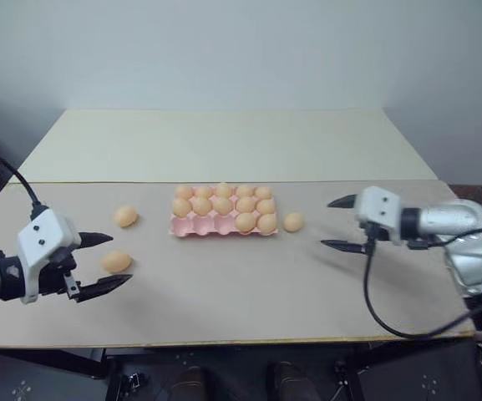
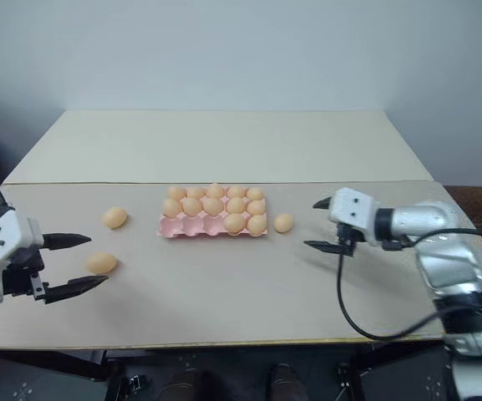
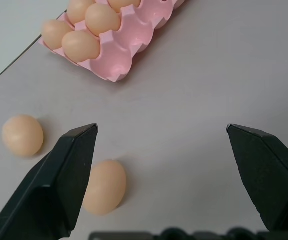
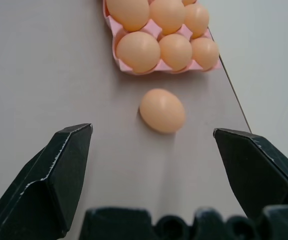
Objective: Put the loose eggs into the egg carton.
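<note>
Resting mid-table, the egg carton kept its front-left cups empty. Three loose eggs lay outside: one just beside its right end, two well left. Both the left gripper and right gripper hovered with fingers spread, holding nothing.

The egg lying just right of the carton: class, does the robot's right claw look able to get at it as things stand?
Probably yes. The right claw is open and pointed at that egg, with bare table between them. The egg carton sits just beyond it, leaving the near side free.
</note>
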Tool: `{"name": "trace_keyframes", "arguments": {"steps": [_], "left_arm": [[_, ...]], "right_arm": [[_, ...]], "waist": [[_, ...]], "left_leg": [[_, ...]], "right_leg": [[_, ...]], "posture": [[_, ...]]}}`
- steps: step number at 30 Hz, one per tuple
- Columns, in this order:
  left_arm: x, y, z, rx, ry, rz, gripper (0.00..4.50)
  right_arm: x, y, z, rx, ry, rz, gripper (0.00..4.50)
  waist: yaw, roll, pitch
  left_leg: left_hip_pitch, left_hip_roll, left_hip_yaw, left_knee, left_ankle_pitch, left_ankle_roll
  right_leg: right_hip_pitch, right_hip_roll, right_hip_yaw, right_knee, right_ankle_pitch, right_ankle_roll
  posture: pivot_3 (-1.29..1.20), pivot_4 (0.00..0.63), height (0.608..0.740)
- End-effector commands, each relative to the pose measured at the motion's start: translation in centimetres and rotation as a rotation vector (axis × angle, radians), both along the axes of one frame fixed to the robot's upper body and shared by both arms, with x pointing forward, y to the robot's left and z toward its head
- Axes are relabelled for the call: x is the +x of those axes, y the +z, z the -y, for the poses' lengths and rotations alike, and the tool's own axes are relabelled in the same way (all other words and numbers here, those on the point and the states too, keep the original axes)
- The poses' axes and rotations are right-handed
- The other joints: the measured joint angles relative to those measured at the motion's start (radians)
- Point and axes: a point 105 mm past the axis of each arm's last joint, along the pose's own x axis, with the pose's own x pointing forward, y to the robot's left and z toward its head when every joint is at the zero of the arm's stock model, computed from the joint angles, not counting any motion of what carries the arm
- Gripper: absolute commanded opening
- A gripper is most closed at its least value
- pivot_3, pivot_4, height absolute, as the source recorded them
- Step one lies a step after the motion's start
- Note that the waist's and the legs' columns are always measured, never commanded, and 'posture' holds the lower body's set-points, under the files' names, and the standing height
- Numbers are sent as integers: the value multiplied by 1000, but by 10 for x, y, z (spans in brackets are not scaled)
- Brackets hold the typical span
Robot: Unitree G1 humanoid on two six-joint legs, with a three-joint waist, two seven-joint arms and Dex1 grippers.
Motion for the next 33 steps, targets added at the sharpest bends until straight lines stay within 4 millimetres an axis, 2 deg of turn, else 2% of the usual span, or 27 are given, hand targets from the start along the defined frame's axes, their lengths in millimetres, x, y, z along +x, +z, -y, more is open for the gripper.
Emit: {"name": "trace_keyframes", "arguments": {"steps": [1, 7, 15, 18, 23, 29, 33], "left_arm": [[2, 9, -1, 34, 10, 35, 4500], [3, 10, -1, 36, 5, 33, 4500], [1, 6, 2, 31, 2, 24, 4500], [0, 5, 2, 30, 5, 21, 4500], [-1, 4, 1, 31, 11, 19, 4500], [1, 7, 1, 36, 4, 22, 4500], [3, 8, -1, 37, 8, 21, 4500]], "right_arm": [[22, -2, -16, -7, 16, 59, 4493], [49, -16, -33, -6, 5, 54, 4493], [62, -32, -31, -15, -30, 5, 4493], [62, -34, -32, -11, -17, -10, 3964], [66, -37, -32, -26, -38, 15, 2360], [67, -29, -23, -51, -56, 92, 2254], [66, -6, -17, -86, -63, 221, 2254]], "waist": [[-1, 0, 0], [3, 0, 0], [-1, 0, 0], [-3, 0, 0], [-5, 0, 0], [-5, 0, 0], [-1, 0, 0]], "left_leg": [[-1, 0, 0, 0, 0, 0], [-3, -1, 0, 0, 0, 0], [-2, -1, 0, 0, 0, 0], [-2, -1, 0, 0, 0, 0], [-2, -1, 0, 0, 0, 0], [-1, -1, 0, 0, 0, 0], [-2, -1, 0, 0, 0, 0]], "right_leg": [[0, 0, 0, 0, 0, 0], [-1, 0, 0, -1, 3, 6], [-1, 0, 0, 0, 3, 6], [-1, 0, 0, 0, 4, 6], [-1, 0, 0, 0, 4, 6], [0, 0, 0, 0, 4, 6], [-1, 0, 0, 0, 4, 6]], "posture": [[0, 150, 740], [0, 150, 740], [0, 150, 740], [0, 150, 740], [0, 150, 740], [0, 150, 740], [0, 150, 740]]}}
